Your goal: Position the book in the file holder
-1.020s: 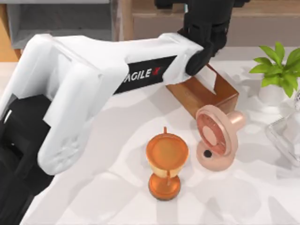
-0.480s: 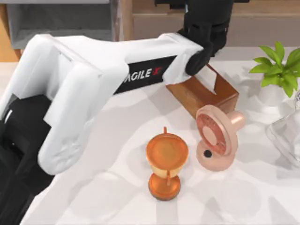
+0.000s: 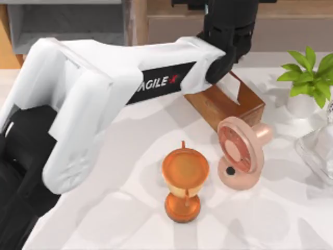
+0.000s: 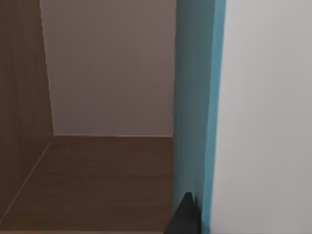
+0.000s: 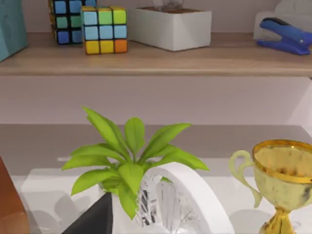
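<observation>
Top view, near edge of the frame: an orange trophy cup stands on the white surface (image 3: 119,208) at lower centre. Just right of it stands a small pink fan (image 3: 240,153). Behind the fan, touching or nearly so, sits a brown wooden tissue box (image 3: 225,104), angled.

The left arm (image 3: 104,99) runs from the lower left of the frame diagonally to upper centre; its black wrist ends at the top edge, over the far end of the tissue box. The left claw itself is hidden under the wrist in this view.

Left wrist view: one dark fingertip (image 4: 183,217) lies against the light blue cover of the book (image 4: 195,97), which stands upright on edge. The second finger is not visible, so I cannot tell whether the left claw is clamped. Beside the book, a wood-coloured floor and side wall, pale back wall.

Upper left of the top view: the grey file holder (image 3: 67,26), apart from the wrist.

Right of the frame: green potted plant (image 3: 307,73).

Right claw: one dark fingertip in the right wrist view; state cannot be told.
</observation>
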Motion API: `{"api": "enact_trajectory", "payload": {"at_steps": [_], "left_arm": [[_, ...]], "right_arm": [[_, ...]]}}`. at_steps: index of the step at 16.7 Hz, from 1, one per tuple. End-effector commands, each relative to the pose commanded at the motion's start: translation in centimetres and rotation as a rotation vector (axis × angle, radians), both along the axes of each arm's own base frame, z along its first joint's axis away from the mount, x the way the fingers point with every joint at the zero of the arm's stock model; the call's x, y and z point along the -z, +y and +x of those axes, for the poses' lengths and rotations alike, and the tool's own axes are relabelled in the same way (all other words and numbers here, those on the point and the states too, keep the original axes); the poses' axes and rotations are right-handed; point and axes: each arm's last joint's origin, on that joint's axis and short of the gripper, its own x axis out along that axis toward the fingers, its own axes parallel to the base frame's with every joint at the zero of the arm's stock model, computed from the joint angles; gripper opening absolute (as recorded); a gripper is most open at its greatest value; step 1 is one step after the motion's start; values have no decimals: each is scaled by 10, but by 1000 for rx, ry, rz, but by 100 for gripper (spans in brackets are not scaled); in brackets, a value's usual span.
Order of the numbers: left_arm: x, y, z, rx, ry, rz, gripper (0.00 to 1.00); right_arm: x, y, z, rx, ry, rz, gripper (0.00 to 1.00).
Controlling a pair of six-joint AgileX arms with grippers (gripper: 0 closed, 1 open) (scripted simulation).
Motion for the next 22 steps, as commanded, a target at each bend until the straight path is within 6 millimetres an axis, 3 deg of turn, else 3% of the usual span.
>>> {"api": "enact_trajectory", "payload": {"at_steps": [15, 19, 22], "left_arm": [[-15, 0, -5, 15, -3, 29, 0], [-24, 10, -28, 59, -7, 178, 0], [-29, 27, -64, 90, 3, 354, 0]], "right_arm": [[0, 0, 0, 0, 0, 0, 100], [0, 0, 0, 0, 0, 0, 100], [0, 0, 0, 0, 0, 0, 100]]}}
